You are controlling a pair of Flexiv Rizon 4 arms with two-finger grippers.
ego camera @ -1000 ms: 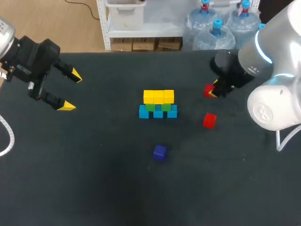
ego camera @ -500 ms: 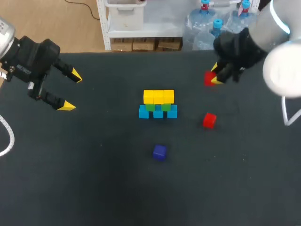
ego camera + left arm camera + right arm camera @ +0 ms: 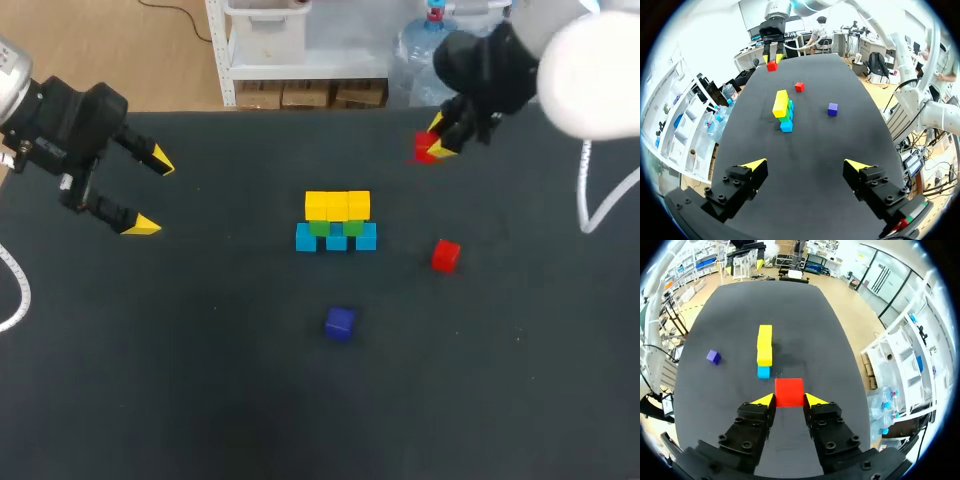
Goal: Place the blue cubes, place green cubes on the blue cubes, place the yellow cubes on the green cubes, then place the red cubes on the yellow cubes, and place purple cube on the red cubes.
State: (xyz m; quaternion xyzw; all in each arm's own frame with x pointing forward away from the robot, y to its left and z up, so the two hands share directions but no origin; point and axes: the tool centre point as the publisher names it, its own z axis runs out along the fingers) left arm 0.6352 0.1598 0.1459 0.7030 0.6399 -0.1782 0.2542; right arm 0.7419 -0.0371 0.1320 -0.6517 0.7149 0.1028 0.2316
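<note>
A stack stands mid-table: blue cubes (image 3: 336, 238) at the base, green cubes (image 3: 352, 227) on them, yellow cubes (image 3: 337, 205) on top. My right gripper (image 3: 433, 140) hangs high over the far right of the table, shut on a red cube (image 3: 423, 146); in the right wrist view the red cube (image 3: 789, 392) sits between the yellow tips. A second red cube (image 3: 445, 255) lies right of the stack. A purple cube (image 3: 340, 323) lies nearer the front. My left gripper (image 3: 148, 192) is open at the left, with nothing in it. The stack (image 3: 782, 107) shows ahead of it.
The black table (image 3: 200, 380) has open room at the front and on the left side. The far edge runs just behind my right gripper.
My right arm has lifted the red cube up and moved it toward the far edge and slightly left. My left arm has not moved.
</note>
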